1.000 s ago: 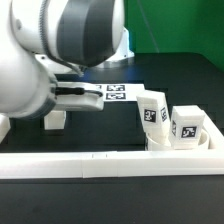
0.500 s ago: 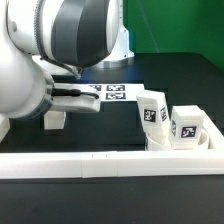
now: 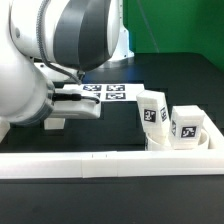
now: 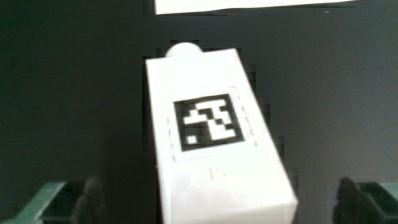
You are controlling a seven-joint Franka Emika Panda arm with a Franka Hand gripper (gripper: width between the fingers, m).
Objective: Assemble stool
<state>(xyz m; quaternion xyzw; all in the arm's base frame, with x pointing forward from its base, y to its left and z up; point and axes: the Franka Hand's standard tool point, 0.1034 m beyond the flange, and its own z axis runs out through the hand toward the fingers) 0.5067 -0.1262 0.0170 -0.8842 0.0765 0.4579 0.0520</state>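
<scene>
Pincer [image 4: 210, 203] is wide open w/ nothing held. Its fingertips [image 4: 50, 203] stand either side of one stool leg [image 4: 217, 140], w/ a dark gap on both sides, so no contact. The leg lies flat on the black desk [image 3: 115, 132], tag face up, w/ its small rounded nub end toward the marker board [image 3: 112, 92]. In the exterior view the same leg peeks out under the arm at that view's left. The second leg [image 3: 152, 112] and third leg [image 3: 187, 125] stand just beside each other, one upright and one tilted, tags facing the cam. They sit in the corner of the white border rail [image 3: 90, 165] at the exterior view's right, well apart from the pincer.
</scene>
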